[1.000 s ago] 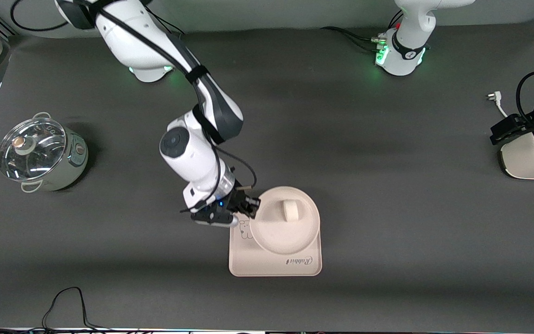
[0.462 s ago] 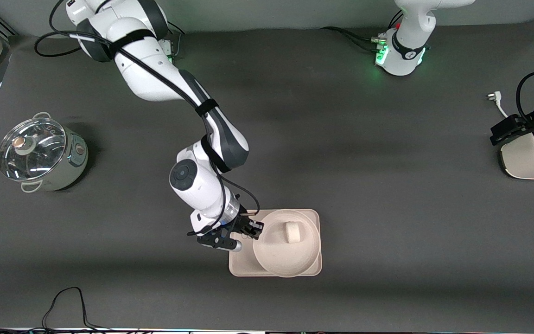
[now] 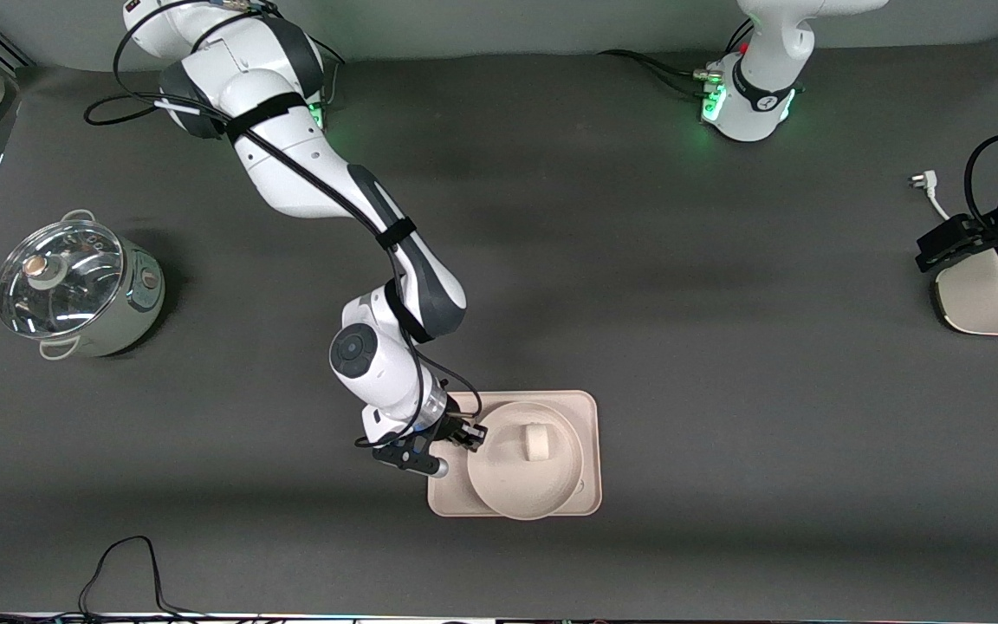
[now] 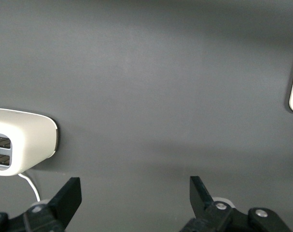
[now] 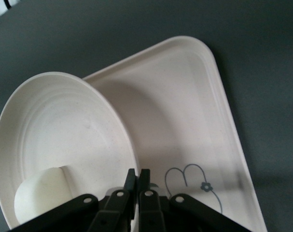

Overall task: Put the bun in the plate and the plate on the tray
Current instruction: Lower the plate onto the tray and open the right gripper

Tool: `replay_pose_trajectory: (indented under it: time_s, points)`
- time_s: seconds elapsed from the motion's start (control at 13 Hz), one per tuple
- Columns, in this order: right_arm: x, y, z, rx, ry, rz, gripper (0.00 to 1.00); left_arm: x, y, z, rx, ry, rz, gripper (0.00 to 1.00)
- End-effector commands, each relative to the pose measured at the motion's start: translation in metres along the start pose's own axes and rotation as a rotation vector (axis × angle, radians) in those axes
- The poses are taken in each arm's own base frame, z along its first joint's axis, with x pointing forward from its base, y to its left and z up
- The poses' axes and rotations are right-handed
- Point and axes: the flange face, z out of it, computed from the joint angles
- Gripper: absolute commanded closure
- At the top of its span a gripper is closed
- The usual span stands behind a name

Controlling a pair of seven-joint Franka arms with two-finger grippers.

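Plate with bun over the tray, rim pinched by the right gripper

The right gripper (image 3: 467,432) was clamped on the rim of the plate (image 3: 512,485), its jaws closed on the edge that faced the right arm's end of the tray (image 3: 590,451). The bun (image 3: 537,442) sat inside the plate, upright, near its middle. The plate lay over the tray's middle, though whether it rested flat or was tilted with one edge raised was hard to tell; the right wrist view suggested a tilt. A release from a tilt could drop the plate with a jolt, roll the bun out, or leave the plate's rim propped on the tray's lip. The left gripper (image 4: 136,203) waited with its jaws spread over bare table beside a white toaster (image 4: 20,142), well apart from the tray.
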Motion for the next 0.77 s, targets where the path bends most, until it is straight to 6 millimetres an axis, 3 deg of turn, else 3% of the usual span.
replay_pose_trajectory:
  time_s: [0.0,0.15,0.23,0.31,0.38,0.69]
  points:
    - [0.0,0.003,0.012,0.028,0.005,0.003,1.0,0.003,0.001,-0.005,-0.011,0.008,0.004,0.0]
    - [-0.001,0.004,0.014,0.029,0.011,0.004,1.0,0.003,0.001,-0.005,-0.011,0.008,0.006,0.0]
    - [0.0,0.005,0.013,0.028,0.011,0.005,0.74,0.003,0.001,-0.005,-0.011,0.008,0.004,0.0]
    - [0.001,0.005,0.012,0.03,0.012,0.009,0.18,0.003,0.001,-0.005,-0.011,0.008,0.006,0.0]
    - [0.001,0.002,0.009,0.035,0.015,0.011,0.0,0.003,0.001,-0.005,-0.011,0.008,0.004,0.0]
    - [0.008,-0.019,-0.04,0.039,-0.029,0.012,0.0,0.003,0.002,-0.005,-0.011,0.008,0.006,0.0]
